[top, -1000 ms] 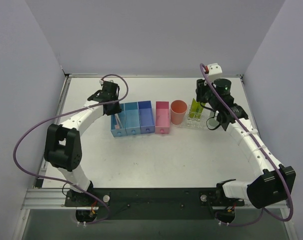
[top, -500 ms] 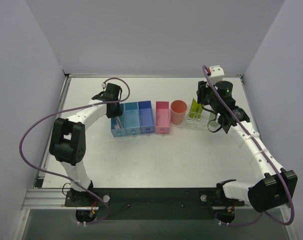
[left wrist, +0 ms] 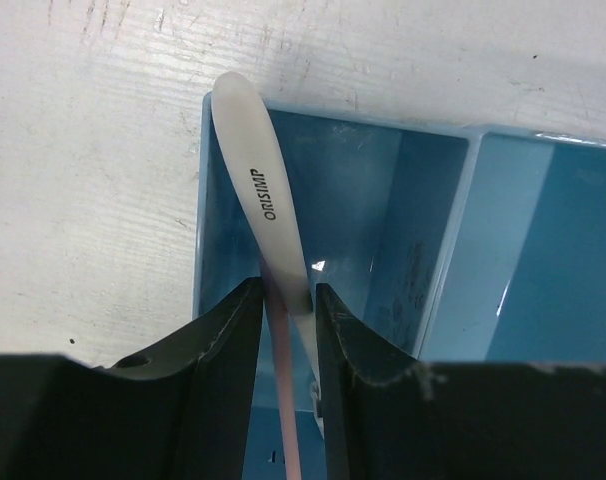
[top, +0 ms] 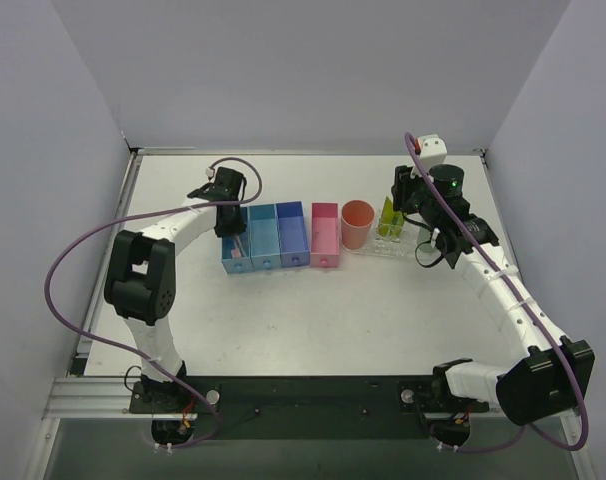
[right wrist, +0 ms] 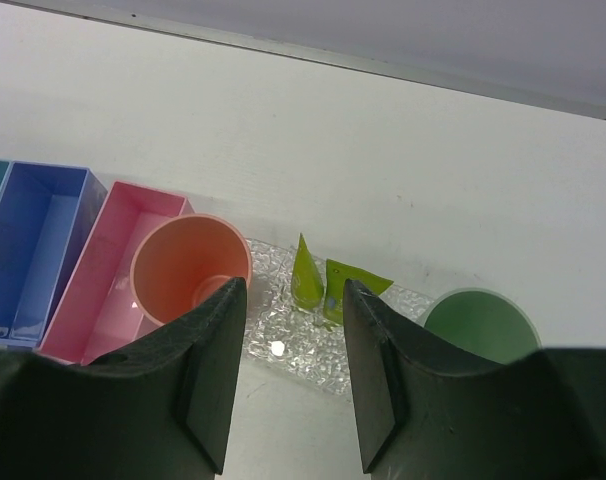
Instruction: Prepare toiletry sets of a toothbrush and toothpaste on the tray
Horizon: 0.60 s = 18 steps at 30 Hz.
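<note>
Overhead and wrist views of the toiletry station.

- The white desk carries a row of containers.
- From left to right stand three blue bins, a pink box, an orange cup, the clear bumpy tray and a green cup.
- The tray lies between the two cups, close beside each.
- The toothbrush rests tilted in the leftmost bin. Its white printed handle end rises over the bin's far left corner.
- Two lime-yellow toothpaste tubes stand side by side on the tray, touching or nearly so.
- The left jaws reach down into the leftmost bin and stand open around the toothbrush handle, one finger on each side. The printed end projects beyond the fingertips.
- The right jaws hang spread above the tray and grip nothing. In the right wrist view the tubes appear in the gap between them, lower down and untouched.
</note>
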### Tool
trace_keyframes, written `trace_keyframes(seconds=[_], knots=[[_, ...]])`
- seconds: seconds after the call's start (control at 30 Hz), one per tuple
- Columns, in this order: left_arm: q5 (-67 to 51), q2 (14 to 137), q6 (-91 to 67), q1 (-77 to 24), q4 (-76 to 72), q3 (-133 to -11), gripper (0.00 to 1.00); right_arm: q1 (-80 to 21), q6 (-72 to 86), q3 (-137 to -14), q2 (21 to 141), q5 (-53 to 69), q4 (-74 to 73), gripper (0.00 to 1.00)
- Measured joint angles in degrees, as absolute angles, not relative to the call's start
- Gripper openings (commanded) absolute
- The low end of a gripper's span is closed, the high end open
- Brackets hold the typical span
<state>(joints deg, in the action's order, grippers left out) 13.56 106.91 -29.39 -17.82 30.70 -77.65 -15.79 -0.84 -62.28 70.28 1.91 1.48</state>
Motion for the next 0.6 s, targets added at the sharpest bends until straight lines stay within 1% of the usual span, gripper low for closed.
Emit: trace_keyframes(seconds=[0.6], knots=[[14.4,108.6,-29.8,-17.8,29.6,-79.1,0.37,-15.8,-0.4,-62.3,70.3,2.1,1.3,0.39]])
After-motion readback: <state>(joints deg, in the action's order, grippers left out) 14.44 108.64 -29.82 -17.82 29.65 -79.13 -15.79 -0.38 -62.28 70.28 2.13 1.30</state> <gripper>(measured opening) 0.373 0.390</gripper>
